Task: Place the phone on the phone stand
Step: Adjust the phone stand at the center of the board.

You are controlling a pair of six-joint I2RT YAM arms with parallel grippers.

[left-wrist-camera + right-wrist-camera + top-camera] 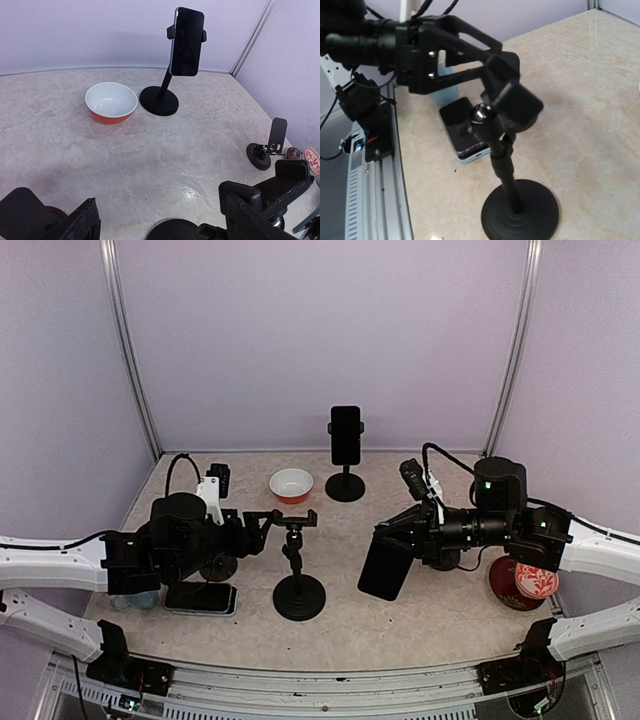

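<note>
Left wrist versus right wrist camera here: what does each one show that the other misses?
Only the left wrist view shows the bowl, the far stand holding an upright phone, and a small stand at right. Only the right wrist view shows the flat phone lying on the table and the near stand down to its base. Both show that stand's clamp head, the left gripper and the table.

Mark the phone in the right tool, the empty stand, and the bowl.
held phone (pixel 385 568), top view, middle of its body.
empty stand (pixel 504 172), right wrist view, its post.
bowl (pixel 111 100), left wrist view, white inside.
</note>
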